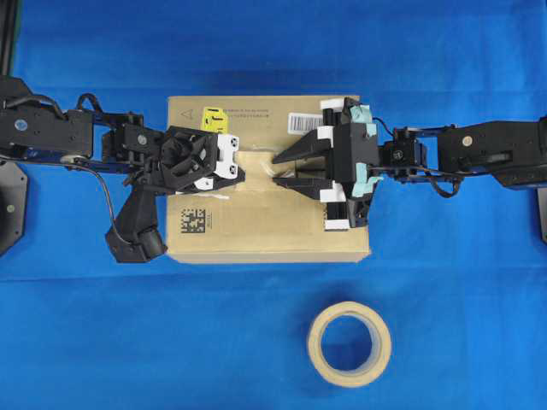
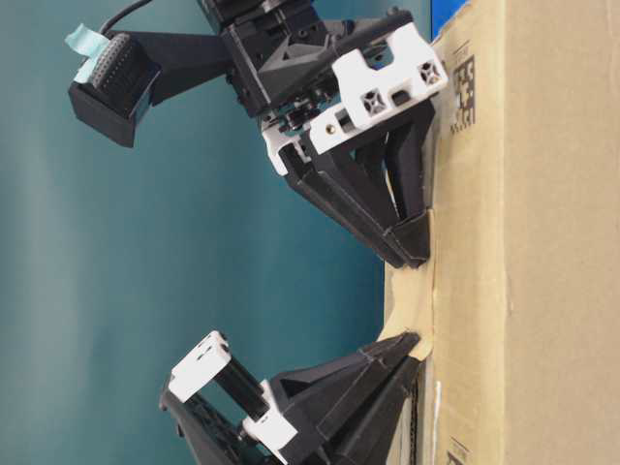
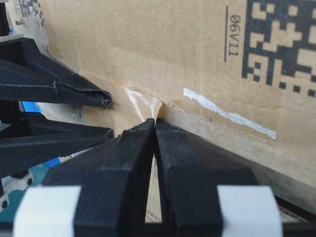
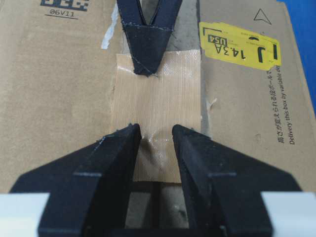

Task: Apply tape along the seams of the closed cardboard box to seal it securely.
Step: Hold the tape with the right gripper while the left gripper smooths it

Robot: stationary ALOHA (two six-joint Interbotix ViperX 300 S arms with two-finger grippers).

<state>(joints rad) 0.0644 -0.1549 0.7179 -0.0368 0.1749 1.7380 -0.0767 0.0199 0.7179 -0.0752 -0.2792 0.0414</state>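
On top of the cardboard box (image 1: pixel 256 226) we find much covered by the two grippers: their black bodies mask the middle of the lid in the overhead view, so only short bits of the seams (image 4: pixel 187 34) show, a greyish strip running up from the tape (image 4: pixel 158 103) between the two flaps. We see the tape best from the right wrist camera, a tan rectangle lying across the gap line near the middle of the lid, its near end puckered and its lower edge cut off by the fingers. From the table-level view the box runs out of frame on the right and we cannot tell whether the tape lies fully flat; one edge seems to bow up off the lid. We see the left gripper (image 1: pixel 238 173) reaching in from the left with its wrist rolled on its side, its fingers pressed together into a single point whose tip rests on the far end of the tape, touching it rather than gripping it. Opposite it, our right gripper (image 4: pixel 154 132) comes in from the right, tilted down toward the lid, jaws standing apart with a clear gap and both tips resting on the tape's near end, nothing between them. Below the box a tape roll (image 1: pixel 349 343) lies flat on the blue table (image 1: pixel 102 342), well apart.
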